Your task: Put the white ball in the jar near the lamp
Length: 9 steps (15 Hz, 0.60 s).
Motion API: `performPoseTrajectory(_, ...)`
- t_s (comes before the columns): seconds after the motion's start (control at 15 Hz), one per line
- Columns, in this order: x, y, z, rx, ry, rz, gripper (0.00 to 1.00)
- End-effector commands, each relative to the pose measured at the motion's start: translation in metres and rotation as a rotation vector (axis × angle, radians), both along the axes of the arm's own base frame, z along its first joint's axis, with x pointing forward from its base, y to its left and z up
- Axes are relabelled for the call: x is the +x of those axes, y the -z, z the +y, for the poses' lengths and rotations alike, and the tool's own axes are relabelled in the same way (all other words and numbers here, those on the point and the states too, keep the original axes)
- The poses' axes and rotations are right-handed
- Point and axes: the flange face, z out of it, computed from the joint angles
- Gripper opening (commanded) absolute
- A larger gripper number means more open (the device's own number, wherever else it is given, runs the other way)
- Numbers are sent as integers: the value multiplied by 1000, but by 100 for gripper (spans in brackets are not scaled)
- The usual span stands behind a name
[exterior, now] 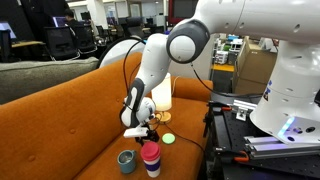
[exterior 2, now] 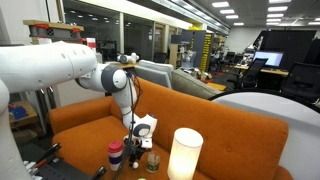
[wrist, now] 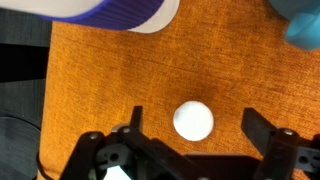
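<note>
The white ball (wrist: 193, 120) lies on the orange cushion, between my two fingers in the wrist view. My gripper (wrist: 197, 128) is open around it, with a gap on each side. In one exterior view the gripper (exterior: 143, 133) (exterior 2: 138, 141) is low over the seat and hides the ball. The small dark jar (exterior 2: 152, 161) stands just beside the gripper, next to the glowing lamp (exterior 2: 184, 155). In an exterior view a flat green disc shows below the lamp (exterior: 165, 92), which my arm partly hides.
A teal mug (exterior: 126, 160) and a red-and-white cup stand on the orange couch seat (exterior: 70, 140) in front of the gripper. Both reach into the top of the wrist view. The couch backrest rises behind. A black equipment cart (exterior: 235, 130) stands beside the couch.
</note>
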Motion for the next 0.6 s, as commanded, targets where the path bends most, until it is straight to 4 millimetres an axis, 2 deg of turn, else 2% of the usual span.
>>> performPoseTrajectory(0.0,0,-1,2,28,7,39,100)
performPoseTrajectory(0.33,-6,2,8,55,7,75,100)
performPoseTrajectory(0.53,-3,0,4,50,10,75,100)
